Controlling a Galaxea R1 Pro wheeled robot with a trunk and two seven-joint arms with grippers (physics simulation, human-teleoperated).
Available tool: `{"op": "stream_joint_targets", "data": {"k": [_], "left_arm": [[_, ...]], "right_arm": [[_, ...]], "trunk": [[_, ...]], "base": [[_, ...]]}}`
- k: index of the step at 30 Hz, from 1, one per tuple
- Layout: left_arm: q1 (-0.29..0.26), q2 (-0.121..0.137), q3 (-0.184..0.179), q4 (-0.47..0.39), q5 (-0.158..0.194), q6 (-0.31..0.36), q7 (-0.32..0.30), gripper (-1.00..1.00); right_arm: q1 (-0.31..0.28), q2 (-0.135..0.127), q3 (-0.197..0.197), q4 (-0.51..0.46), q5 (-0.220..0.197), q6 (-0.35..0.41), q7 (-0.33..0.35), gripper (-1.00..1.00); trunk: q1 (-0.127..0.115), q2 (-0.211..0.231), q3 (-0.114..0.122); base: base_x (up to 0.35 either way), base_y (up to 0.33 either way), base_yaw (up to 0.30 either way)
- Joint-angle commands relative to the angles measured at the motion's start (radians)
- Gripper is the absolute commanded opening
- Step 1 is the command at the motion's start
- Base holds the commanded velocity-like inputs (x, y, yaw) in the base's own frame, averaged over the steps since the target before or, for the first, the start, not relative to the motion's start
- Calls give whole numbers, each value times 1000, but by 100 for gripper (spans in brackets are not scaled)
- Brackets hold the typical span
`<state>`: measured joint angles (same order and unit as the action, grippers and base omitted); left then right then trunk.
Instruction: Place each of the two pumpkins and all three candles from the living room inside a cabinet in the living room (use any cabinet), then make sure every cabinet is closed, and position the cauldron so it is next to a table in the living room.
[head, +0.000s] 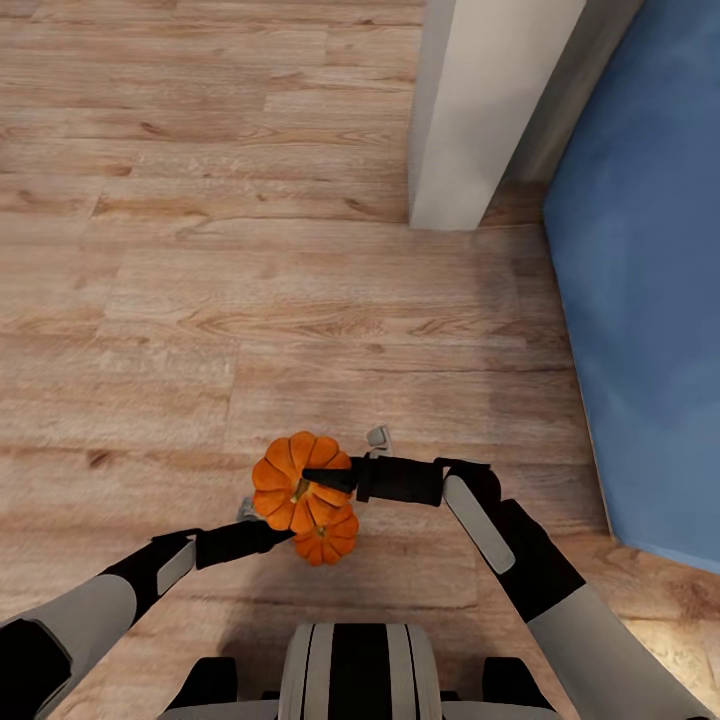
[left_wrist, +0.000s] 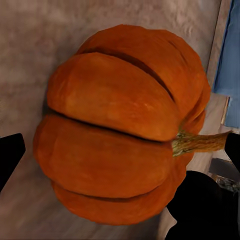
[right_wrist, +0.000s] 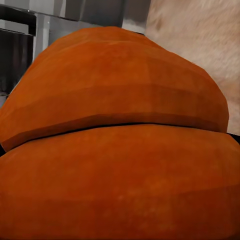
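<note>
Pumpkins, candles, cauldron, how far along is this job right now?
Nothing looks finished yet. In hand: the right end effector is shut on the upper pumpkin and the left end effector on the lower pumpkin, both carried above the wood floor beside the blue sofa. Left: stowing both pumpkins and the candles in a cabinet, closing the cabinets and placing the cauldron by the table.

Pumpkins (head: 298, 478) — matt, ribbed orange skin; floor (head: 200, 300) — grained wood planks; sofa (head: 650, 300) — blue cloth; grippers — black, matt.
</note>
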<state>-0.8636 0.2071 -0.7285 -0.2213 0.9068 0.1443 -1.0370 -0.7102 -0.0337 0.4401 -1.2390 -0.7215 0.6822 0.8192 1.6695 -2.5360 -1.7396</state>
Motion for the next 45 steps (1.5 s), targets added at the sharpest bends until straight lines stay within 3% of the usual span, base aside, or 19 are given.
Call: {"op": "stream_joint_targets", "data": {"k": [1, 7, 28, 31, 36, 45], "left_arm": [[1, -1, 8, 1, 0, 0, 0, 100], [1, 8, 64, 1, 1, -45, -1, 100], [1, 7, 70, 15, 0, -54, 6, 100], [1, 4, 69, 16, 0, -54, 37, 100], [1, -4, 66, 16, -2, -54, 139, 100], [1, -27, 64, 17, -3, -54, 150, 100]], "right_arm": [[0, 0, 0, 0, -1, 0, 1, -100], [0, -1, 0, 0, -5, 0, 4, -100], [0, -2, -1, 1, -6, 0, 0, -100], [0, -2, -1, 1, -6, 0, 0, -100], [0, -2, -1, 1, -6, 0, 0, -100], [0, -3, -2, 1, -6, 0, -1, -100]], "trunk": [[0, 0, 0], [0, 0, 0], [0, 0, 0], [0, 0, 0], [0, 0, 0], [0, 0, 0]], "base": [[0, 0, 0], [0, 0, 0], [0, 0, 0], [0, 0, 0], [0, 0, 0], [0, 0, 0]]}}
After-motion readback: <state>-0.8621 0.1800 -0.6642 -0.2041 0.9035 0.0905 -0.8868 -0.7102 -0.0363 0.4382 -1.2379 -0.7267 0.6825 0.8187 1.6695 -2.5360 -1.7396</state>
